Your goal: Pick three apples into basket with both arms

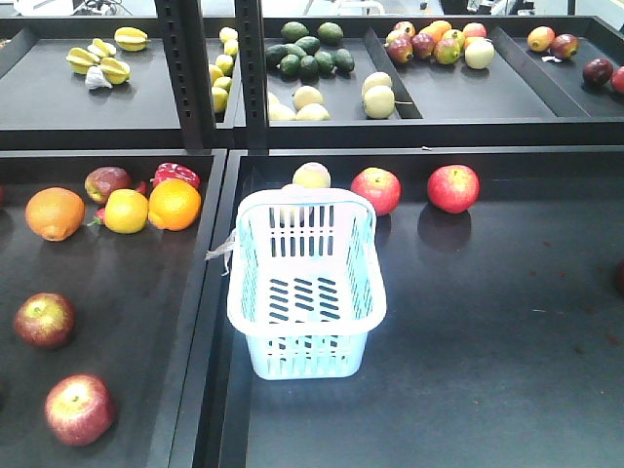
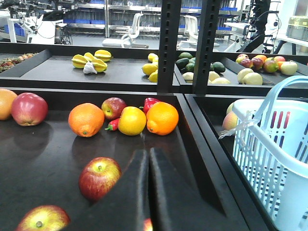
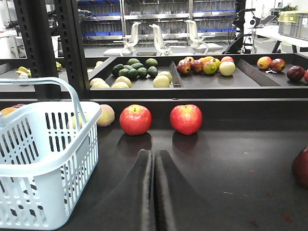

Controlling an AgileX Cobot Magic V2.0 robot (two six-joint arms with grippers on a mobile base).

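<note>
Left gripper, right gripper — both clenched, empty. Unopened, either could bat the dark red round apple at the shelf's back edge past the pale blue plastic basket.

- Front view: pale fruit behind basket, lower part hidden by rim.
- Left wrist view: apple cut by bottom edge, basket cut by right edge.
- Right wrist view: dark red fruit cut by right edge, kind unclear.
</note>
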